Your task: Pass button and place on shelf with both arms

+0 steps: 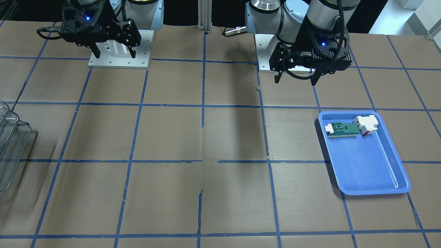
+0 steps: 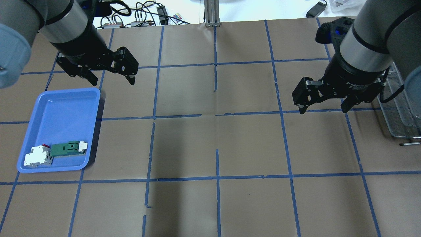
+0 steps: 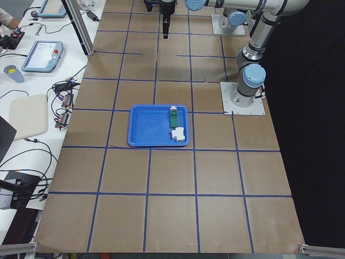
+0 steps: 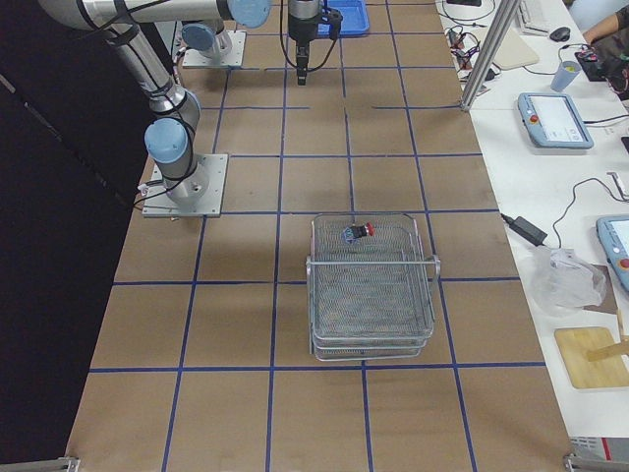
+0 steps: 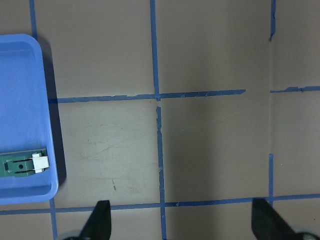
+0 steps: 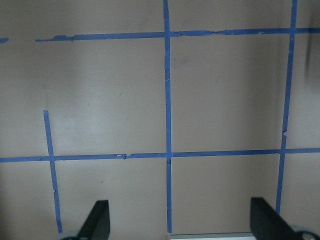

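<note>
front view: left gripper (image 1: 296, 81) hangs at about 1 o'clock of the table (image 1: 172, 137), jaws spread, nothing between them; right gripper (image 1: 114, 54) at 11 o'clock, same deal, wide and empty. The blue tray (image 1: 365, 172) sits at 4 o'clock holding only the green-and-white part (image 1: 342, 130) and the white-and-red block (image 1: 365, 125), touching each other at its 12 o'clock end. The shelf (image 1: 10, 144) just peeks in at 9 o'clock
overhead view: same two spread grippers; the shelf pokes in at 3 o'clock just beside the right gripper, but the arm covers most of it, so no button to spot here
left side view: tray and both parts are clear, shelf out of shot, grippers too small to judge
right side view: the one that matters, the button (image 4: 359, 232) lies in the shelf's top basket, around 11 o'clock of it, on its side by the look of it, no gripper near
left wrist view: fingertips (image 5: 97, 220) wide apart over bare table, tray corner at 9 o'clock
right wrist view: fingertips (image 6: 95, 220) wide apart too, only taped table under them
step in hand: I'd say placing is done and it's just parking the arms; do it well by moving up and away from the rack so no finger snags the wire
view-only info: only the right side camera shows the button is in; the wrist cams best show the empty jaws
</note>
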`<state>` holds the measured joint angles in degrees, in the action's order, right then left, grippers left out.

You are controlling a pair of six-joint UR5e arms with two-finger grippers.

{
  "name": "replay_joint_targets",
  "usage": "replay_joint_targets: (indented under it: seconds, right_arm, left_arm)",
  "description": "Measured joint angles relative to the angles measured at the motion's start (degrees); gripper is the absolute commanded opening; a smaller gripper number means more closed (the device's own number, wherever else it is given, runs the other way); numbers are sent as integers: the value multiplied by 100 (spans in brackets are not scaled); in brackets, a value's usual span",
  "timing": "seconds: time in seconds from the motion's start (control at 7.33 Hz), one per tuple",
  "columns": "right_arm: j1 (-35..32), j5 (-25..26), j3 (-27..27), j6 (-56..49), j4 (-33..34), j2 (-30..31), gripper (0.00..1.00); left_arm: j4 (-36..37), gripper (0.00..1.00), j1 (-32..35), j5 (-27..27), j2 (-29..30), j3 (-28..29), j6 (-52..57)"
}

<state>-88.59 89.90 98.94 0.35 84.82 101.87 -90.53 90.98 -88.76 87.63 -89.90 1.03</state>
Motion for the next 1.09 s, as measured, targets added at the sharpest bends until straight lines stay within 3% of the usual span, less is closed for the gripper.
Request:
replay_joint_targets:
  seconds: [1.09]
  right_arm:
    - [36, -162, -22, 71, -139, 80, 100]
  left_arm:
    - [5, 100, 4, -3, -13, -6, 2]
